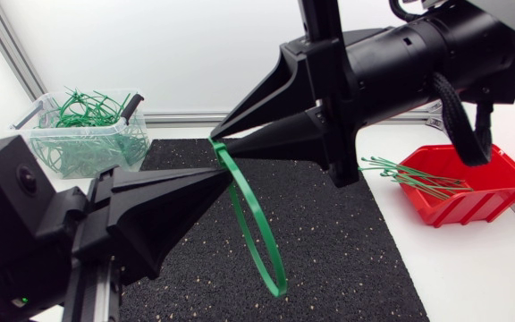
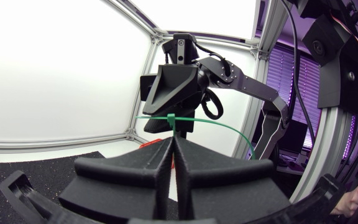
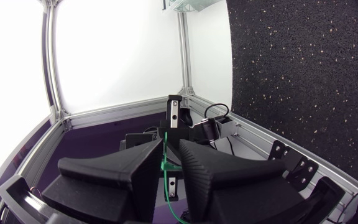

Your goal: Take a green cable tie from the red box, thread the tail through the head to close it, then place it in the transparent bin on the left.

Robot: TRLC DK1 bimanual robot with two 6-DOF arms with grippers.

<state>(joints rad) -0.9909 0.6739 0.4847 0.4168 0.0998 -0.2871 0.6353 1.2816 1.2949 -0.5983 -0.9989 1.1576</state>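
A green cable tie [image 1: 257, 237] hangs as a closed loop over the black mat. My left gripper [image 1: 231, 176] comes in from the lower left and is shut on the loop near its upper end. In the left wrist view the tie [image 2: 222, 126] arcs just ahead of that gripper's [image 2: 173, 140] closed tips. My right gripper [image 1: 215, 144] reaches in from the upper right. Its fingers stand slightly apart around the tie's top end. In the right wrist view the tie [image 3: 165, 168] runs through the narrow gap of this gripper [image 3: 169, 149].
The red box [image 1: 494, 192] at the right holds several loose green ties [image 1: 414, 174] that stick out over its left rim. The transparent bin [image 1: 34, 134] at the back left is filled with closed ties. A black speckled mat [image 1: 347, 250] covers the table's middle.
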